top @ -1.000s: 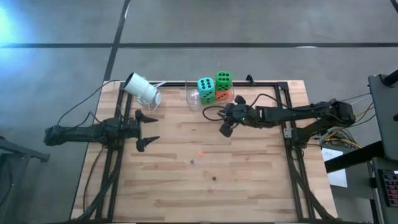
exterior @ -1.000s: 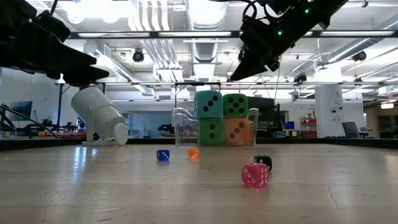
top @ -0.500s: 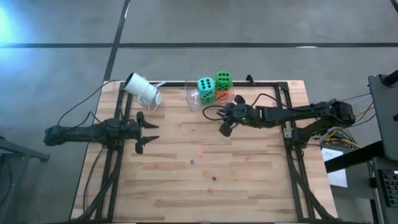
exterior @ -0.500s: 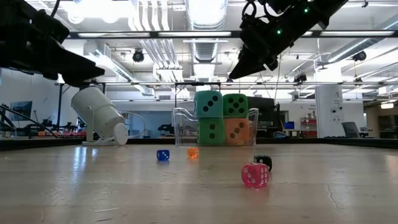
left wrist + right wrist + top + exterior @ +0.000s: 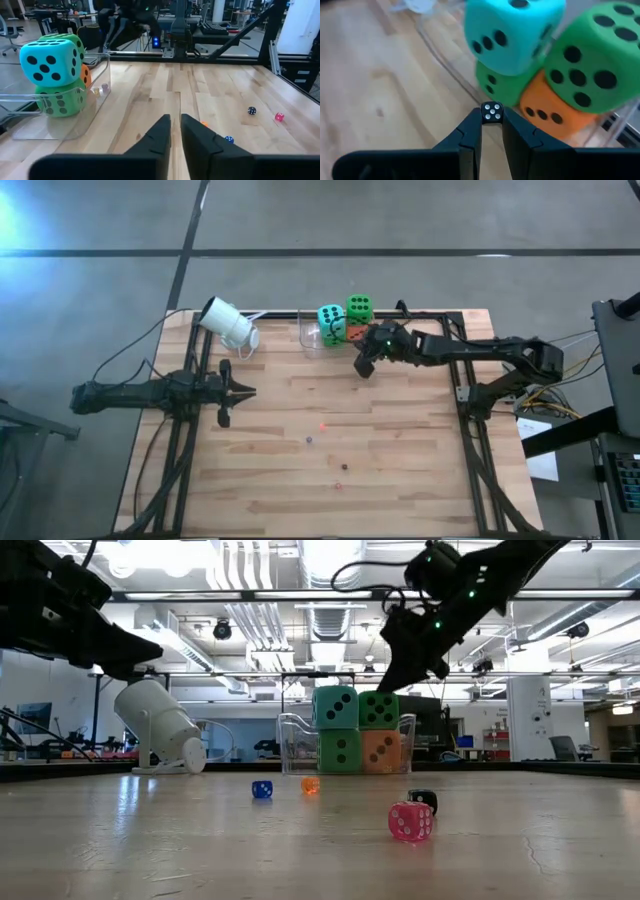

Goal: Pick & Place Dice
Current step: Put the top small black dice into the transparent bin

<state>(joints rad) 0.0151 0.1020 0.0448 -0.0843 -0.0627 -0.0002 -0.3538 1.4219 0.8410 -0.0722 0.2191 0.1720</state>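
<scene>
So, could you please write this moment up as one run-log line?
right gripper: shut on tiny black die, beside clear bin of big dice | left gripper: empty, shut, table left

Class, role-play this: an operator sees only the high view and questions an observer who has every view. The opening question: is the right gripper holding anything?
Observer: Yes. The right gripper pinches a tiny black die at its fingertips.
Operator: What is under the teal die?
Observer: A green die, with the teal one resting on it, inside the clear tray.
Operator: Does the left gripper hold anything?
Observer: No. The left gripper is shut with nothing between its fingers.
</scene>
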